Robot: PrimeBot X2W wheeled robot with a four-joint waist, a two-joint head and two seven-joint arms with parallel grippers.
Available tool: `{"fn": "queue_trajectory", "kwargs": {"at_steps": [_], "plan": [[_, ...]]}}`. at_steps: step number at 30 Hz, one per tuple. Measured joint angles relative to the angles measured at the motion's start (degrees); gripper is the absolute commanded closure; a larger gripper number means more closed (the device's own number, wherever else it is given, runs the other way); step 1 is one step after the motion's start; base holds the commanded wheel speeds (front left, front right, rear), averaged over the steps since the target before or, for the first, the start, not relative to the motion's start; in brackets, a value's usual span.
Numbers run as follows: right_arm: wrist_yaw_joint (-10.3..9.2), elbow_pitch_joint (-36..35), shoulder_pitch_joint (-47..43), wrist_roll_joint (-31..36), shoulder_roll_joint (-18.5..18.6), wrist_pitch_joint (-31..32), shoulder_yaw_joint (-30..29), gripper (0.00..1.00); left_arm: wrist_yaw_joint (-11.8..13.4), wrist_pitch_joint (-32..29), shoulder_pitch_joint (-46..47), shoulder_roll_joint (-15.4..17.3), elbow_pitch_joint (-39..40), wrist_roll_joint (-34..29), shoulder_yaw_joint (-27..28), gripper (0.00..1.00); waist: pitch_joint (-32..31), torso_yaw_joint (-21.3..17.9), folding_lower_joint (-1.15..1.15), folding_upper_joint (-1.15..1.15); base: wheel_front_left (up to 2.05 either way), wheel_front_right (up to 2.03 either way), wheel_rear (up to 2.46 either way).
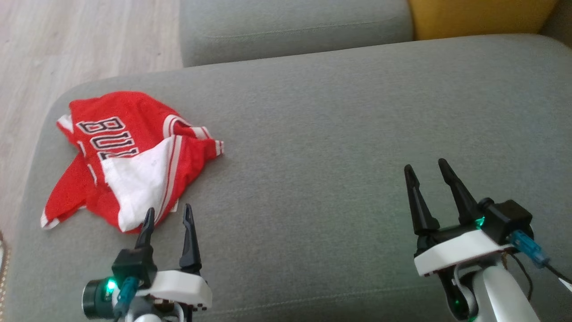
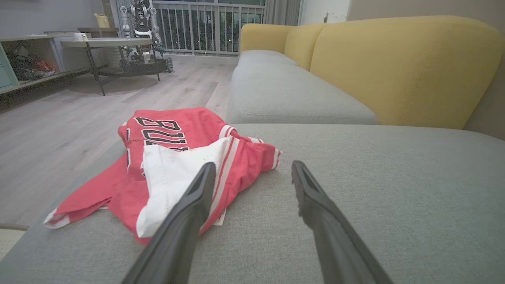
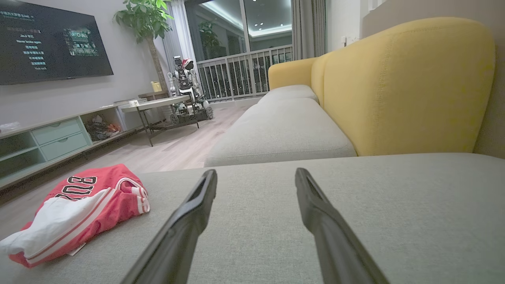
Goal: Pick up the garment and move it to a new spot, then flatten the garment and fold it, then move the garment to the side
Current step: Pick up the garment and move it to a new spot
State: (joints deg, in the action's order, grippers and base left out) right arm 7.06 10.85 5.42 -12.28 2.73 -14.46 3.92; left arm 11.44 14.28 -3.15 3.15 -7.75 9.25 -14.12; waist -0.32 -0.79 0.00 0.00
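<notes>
The garment (image 1: 127, 156) is a red and white jersey with black lettering, crumpled in a heap at the left end of the grey sofa seat (image 1: 335, 134). My left gripper (image 1: 169, 214) stands open just in front of the heap's near edge, nothing between its fingers. In the left wrist view the garment (image 2: 173, 165) lies beyond and left of the left gripper (image 2: 252, 169). My right gripper (image 1: 424, 167) is open over bare cushion at the right, far from the jersey. The right wrist view puts the garment (image 3: 79, 205) at the lower left, away from the right gripper (image 3: 256, 175).
The seat's left edge drops to a wooden floor (image 1: 67, 40). A second grey cushion (image 1: 290, 27) and yellow backrests (image 2: 394, 67) lie beyond. Across the room stand a table (image 2: 106, 43), a low cabinet (image 3: 47, 138), a television (image 3: 51, 43) and another robot (image 3: 185, 86).
</notes>
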Motion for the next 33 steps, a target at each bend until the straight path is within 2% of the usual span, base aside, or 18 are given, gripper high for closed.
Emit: {"fn": "queue_trajectory", "kwargs": {"at_steps": [6, 12, 23, 28, 33], "plan": [[0.01, -1.2, -0.1, -0.4, 0.0, 0.0, 1.0, 0.0, 0.8, 0.0, 0.7, 0.0, 0.2, 0.0, -1.4, 0.0, 1.2, 3.3, 0.0, 0.0, 0.0, 0.0, 0.0], [0.01, -1.6, -0.2, -1.2, 0.0, 0.0, 1.4, 0.0, 1.7, 0.0, 1.4, -0.2, 1.4, 0.0, -1.8, 0.0, 1.8, 9.2, 0.0, 0.0, 0.0, 0.0, 0.0], [0.02, -2.0, -0.9, -3.0, 0.0, 0.0, 2.5, 0.0, 0.1, 0.0, 0.2, -0.1, 1.9, -0.1, 0.0, 0.0, 1.1, 19.8, 0.0, 0.0, 0.0, 0.0, 0.0], [0.02, -2.0, -2.5, -3.0, 0.0, 0.0, 2.6, 0.0, 0.1, 0.0, -1.1, -0.1, 1.9, -0.1, 0.2, 0.0, 0.0, 21.8, 0.0, 0.0, 0.0, 0.0, 0.0], [0.02, -2.1, -2.6, -3.2, 0.0, 0.0, 2.6, 0.0, -0.4, 0.0, -1.4, -0.1, 2.3, 0.5, 2.6, 0.0, 0.5, 21.3, 0.0, 0.0, 0.0, 0.0, 0.0]]}}
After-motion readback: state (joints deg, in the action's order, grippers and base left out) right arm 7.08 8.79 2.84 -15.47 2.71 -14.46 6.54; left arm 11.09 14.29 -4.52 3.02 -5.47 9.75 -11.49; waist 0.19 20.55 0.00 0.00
